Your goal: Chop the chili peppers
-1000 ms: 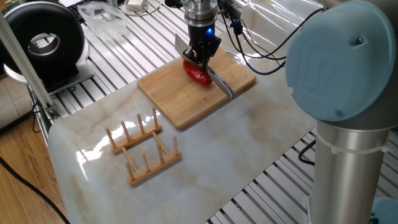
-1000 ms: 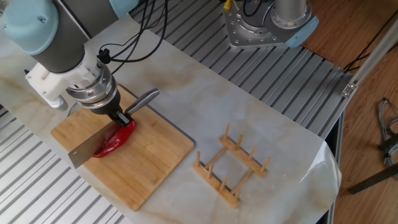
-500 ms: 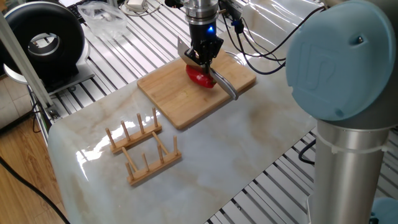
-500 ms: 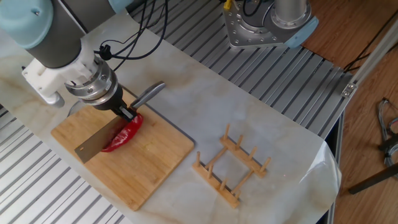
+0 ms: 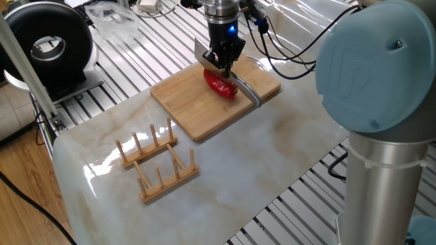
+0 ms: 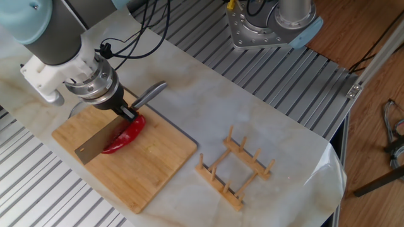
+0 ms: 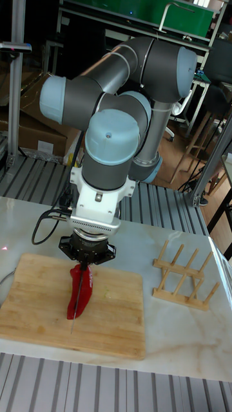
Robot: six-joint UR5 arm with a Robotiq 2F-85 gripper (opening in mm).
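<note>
One gripper [image 6: 126,113] — fingers clamped on a knife [image 6: 101,138] — blade along the red chili pepper [image 6: 125,133].

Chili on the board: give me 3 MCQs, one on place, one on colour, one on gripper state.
1. Where does the chili pepper lie?
A. on the wooden cutting board
B. in the wooden rack
C. on the bare marble

2. What colour is the chili pepper?
A. green
B. yellow
C. red

3. What is the gripper doing?
A. open and free
B. shut on the knife
C. shut on the rack

Answers:
1. A: the chili rests mid-board.
2. C: it is glossy red in all views.
3. B: the fingers clamp the knife where handle meets blade, the blade lying along the chili.
</note>
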